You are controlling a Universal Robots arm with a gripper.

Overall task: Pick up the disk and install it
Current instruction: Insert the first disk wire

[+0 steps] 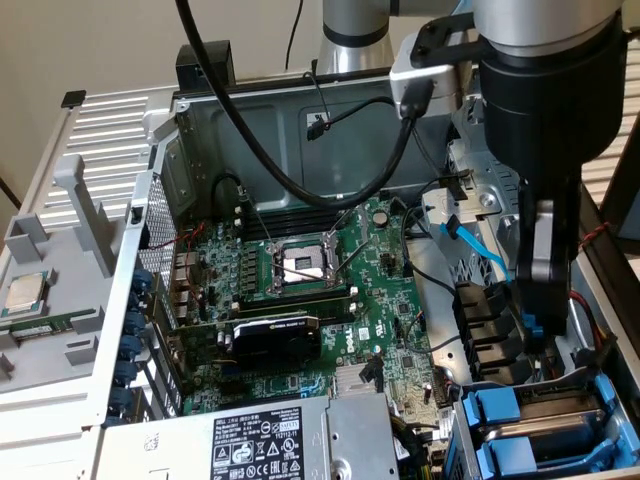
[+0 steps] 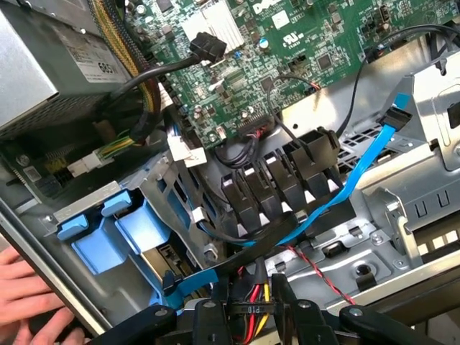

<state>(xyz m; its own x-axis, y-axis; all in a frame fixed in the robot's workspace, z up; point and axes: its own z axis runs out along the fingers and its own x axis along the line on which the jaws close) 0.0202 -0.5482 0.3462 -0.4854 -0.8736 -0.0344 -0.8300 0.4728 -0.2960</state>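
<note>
The arm reaches down into the open computer case (image 1: 125, 300) on the exterior view's right. The gripper (image 1: 542, 335) hangs low over the row of black cable clips (image 2: 277, 187), near the drive cage. The disk (image 1: 500, 415) appears to sit in that cage. Its blue frame shows in the near corner of the case, to the exterior view's right of the power supply box (image 1: 270, 440), with a second blue frame stacked against it. The white label is hidden, so identify the disk by its frame alone. The gripper is near the frame but apart from it. A bundle of red, yellow and black wires (image 2: 253, 298) lies directly at the gripper, and a flat blue cable (image 2: 359, 169) crosses the cage floor close by. Whether the gripper stands apart or is clamped on anything, the wires included, cannot be told. A person's hand (image 2: 25, 298) rests on the case edge just beside the cage. The circuit board (image 1: 330, 290) lies clear of the arm, and the small processor chip (image 1: 25, 292) sits well apart, outside the case. Judged from this layout, the pick-up is complete and the work stands late in the install step, at the wiring beside the seated frame. Any further move here calls for slow, short travel. Keep the loose wires and the blue cable from snagging, and keep clear of the hand.
</note>
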